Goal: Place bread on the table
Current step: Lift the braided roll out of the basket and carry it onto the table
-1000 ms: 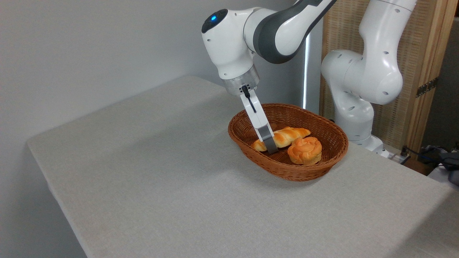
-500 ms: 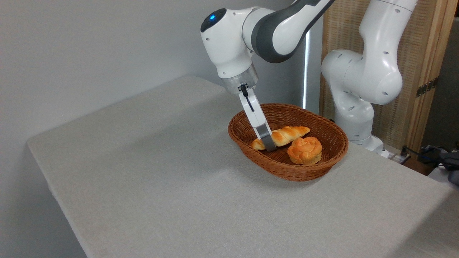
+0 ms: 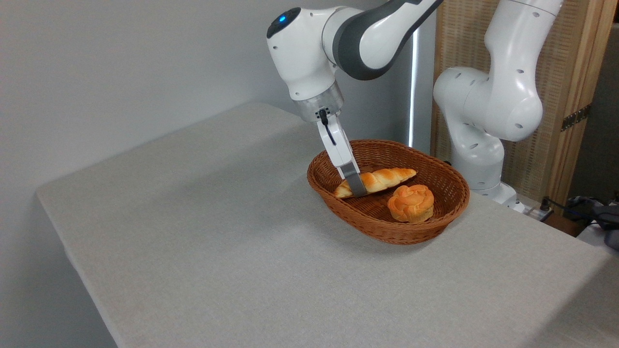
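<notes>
One bread (image 3: 382, 178) pinched off-centre near left end by our gripper (image 3: 356, 187), still low in basket (image 3: 435, 220); bun (image 3: 412, 203) untouched; table (image 3: 217, 251) next.

wall (image 3: 121, 58): plain pale grey, fills left and rear | light strip (image 3: 414, 92): narrow bright vertical band behind table | screen (image 3: 570, 63): woven rattan panel in light wood frame, dark hinge on edge, right rear | cables (image 3: 580, 205): dark clutter low at far right | lighting: soft, even
</notes>
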`<state>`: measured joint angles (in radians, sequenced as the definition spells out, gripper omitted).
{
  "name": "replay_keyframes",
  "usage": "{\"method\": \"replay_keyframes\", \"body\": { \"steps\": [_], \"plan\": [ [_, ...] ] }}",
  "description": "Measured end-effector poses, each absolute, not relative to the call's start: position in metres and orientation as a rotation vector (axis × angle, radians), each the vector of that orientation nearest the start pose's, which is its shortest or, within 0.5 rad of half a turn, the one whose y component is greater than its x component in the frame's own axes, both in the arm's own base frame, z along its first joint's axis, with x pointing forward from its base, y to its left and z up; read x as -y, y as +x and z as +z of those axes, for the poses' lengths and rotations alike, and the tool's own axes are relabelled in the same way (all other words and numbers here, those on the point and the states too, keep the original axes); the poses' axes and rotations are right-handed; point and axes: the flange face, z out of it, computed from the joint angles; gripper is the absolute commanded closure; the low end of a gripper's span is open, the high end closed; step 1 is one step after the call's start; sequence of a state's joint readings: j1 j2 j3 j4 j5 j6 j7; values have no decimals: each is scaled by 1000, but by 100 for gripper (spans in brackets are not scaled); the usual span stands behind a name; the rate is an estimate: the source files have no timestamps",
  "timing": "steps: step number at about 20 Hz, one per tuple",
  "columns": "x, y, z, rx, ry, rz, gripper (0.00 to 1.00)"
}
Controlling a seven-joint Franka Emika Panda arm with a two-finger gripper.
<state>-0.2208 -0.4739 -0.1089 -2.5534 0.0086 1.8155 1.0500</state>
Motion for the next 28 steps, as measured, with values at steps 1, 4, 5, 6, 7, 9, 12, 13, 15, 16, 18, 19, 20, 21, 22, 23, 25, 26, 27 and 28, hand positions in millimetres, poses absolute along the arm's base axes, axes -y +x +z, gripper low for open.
{"method": "replay_keyframes", "body": {
  "steps": [1,4,5,6,7,9,12,13,15,16,18,19,20,21,22,23,25,26,27,28],
  "plan": [
    [117,346,415,-1988,-2447,409,98],
    [123,355,440,-1978,-2455,349,98],
    [125,357,449,-1977,-2472,331,98],
    [128,359,456,-1979,-2488,313,98],
    [130,360,463,-1981,-2502,299,98],
    [133,361,472,-1985,-2524,280,98],
    [135,368,487,-1985,-2593,204,97],
    [132,375,493,-1976,-2621,173,97],
    [126,392,505,-1957,-2663,119,97],
    [126,403,511,-1952,-2673,100,97],
    [129,429,519,-1944,-2684,67,96],
    [129,447,524,-1934,-2695,44,96],
    [129,467,527,-1920,-2705,19,96],
    [130,489,529,-1907,-2715,-16,96],
    [132,511,528,-1895,-2723,-56,96],
    [136,533,525,-1881,-2730,-93,95],
    [142,571,510,-1825,-2751,-156,82],
    [145,586,501,-1796,-2761,-175,73],
    [148,598,491,-1774,-2770,-190,58],
    [152,608,480,-1757,-2773,-206,46]
  ]
}}
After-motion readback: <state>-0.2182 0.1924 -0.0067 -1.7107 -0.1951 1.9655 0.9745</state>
